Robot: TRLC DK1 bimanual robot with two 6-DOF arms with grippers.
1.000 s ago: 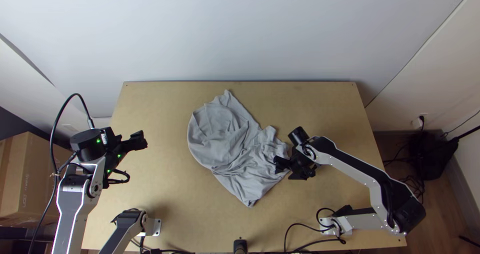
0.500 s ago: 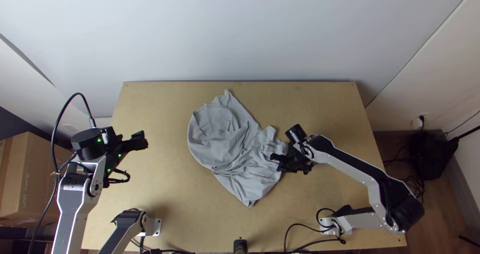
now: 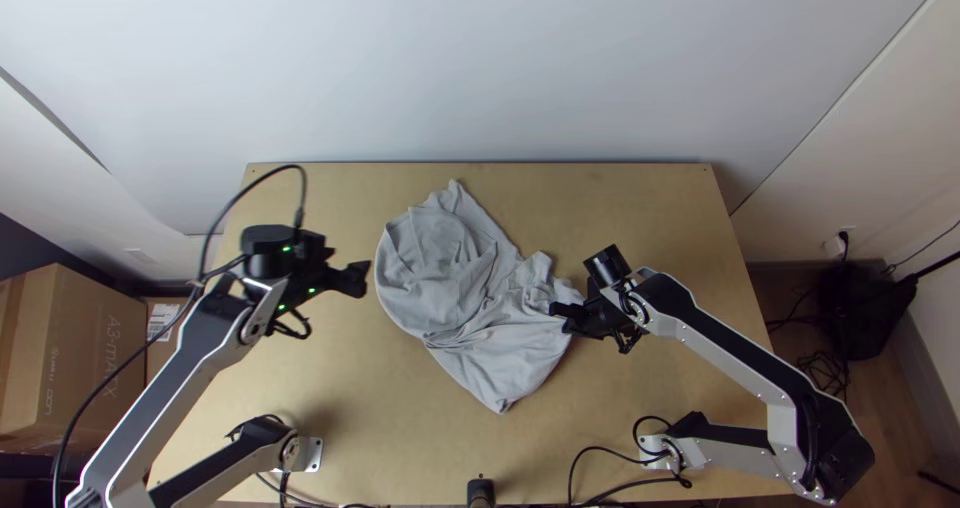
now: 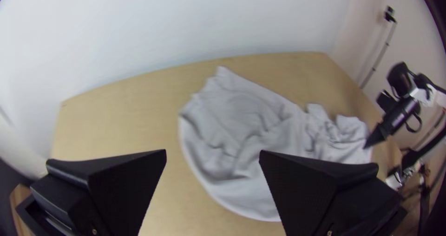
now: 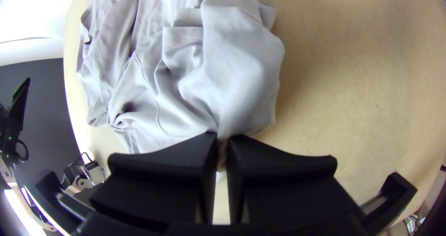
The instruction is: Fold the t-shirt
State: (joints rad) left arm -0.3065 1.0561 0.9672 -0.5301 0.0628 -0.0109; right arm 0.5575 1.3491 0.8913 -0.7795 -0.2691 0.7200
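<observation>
Top view has grey t-shirt [image 3: 440,278] rumpled on table [image 3: 640,208], R gripper [image 5: 222,137] pinching its edge tight, prob. to pull it straight, L gripper [image 4: 213,154] spread wide & empty, prob. for 2nd grip.

Lettering [image 3: 112,353] marks a cardboard box [image 3: 75,408] beside the table [image 3: 640,208]. Nearby, a white label [image 3: 162,320] carries print too small to read.

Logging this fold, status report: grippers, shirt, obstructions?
Right gripper pinching shirt edge. Left gripper open, off the cloth. T-shirt bunched, unfolded on table. No obstruction seen.
</observation>
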